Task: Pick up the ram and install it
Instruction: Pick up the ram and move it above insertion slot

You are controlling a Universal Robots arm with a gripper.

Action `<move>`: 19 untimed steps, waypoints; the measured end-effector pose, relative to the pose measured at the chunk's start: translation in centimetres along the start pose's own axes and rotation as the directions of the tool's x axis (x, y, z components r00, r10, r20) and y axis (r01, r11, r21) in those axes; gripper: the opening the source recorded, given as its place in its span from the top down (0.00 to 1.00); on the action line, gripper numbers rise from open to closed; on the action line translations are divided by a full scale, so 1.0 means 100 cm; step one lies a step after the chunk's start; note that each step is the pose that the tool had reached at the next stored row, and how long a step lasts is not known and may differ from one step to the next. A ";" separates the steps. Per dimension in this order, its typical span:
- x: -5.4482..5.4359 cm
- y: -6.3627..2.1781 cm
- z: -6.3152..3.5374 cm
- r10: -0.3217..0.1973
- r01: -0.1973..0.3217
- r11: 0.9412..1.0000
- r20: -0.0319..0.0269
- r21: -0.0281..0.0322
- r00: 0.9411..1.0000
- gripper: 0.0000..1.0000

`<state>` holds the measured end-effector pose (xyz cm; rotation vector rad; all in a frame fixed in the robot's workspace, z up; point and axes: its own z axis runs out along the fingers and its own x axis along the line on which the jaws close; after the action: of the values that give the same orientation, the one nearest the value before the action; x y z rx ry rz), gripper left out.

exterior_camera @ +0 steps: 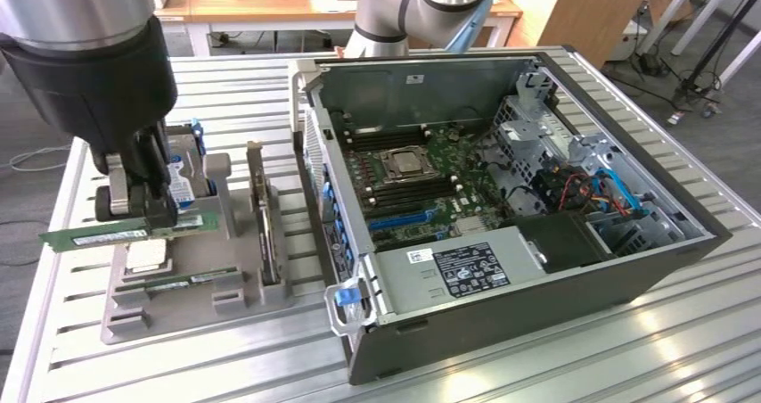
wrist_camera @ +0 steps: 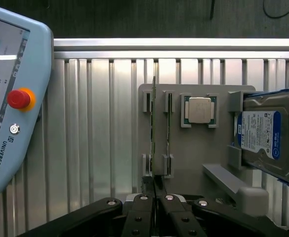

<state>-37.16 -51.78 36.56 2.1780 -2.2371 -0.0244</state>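
Note:
The ram (exterior_camera: 95, 235) is a long green stick held level a little above the grey holder (exterior_camera: 178, 309), at the exterior view's left. My gripper (exterior_camera: 155, 214) is shut on the ram's upper edge, near its middle. In the wrist view the held ram (wrist_camera: 153, 128) shows edge-on, running out from between my closed gripper (wrist_camera: 155, 198). A second green stick (wrist_camera: 168, 128) still stands in the holder's slot beside it. The open computer case (exterior_camera: 666, 269) lies to the exterior view's right, with dark memory slots (exterior_camera: 416, 192) beside the processor socket (exterior_camera: 407, 164).
On the holder (wrist_camera: 193, 158) sit a square silver processor (wrist_camera: 199, 109), a blue-labelled hard drive (wrist_camera: 265, 138) and an upright grey expansion card (exterior_camera: 259, 216). A teach pendant (wrist_camera: 11, 98) with a red stop button lies on the slatted metal table (exterior_camera: 571, 358).

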 end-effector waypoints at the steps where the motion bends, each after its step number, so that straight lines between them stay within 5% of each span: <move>1: 0.000 0.0000 -0.0026 0.000 0.000 1.000 0.000 0.000 1.000 0.89; 19: 0.000 0.0006 -0.0385 0.000 0.000 1.000 0.000 0.000 1.000 0.89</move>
<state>-37.13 -51.78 40.41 2.1781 -2.2371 -0.0244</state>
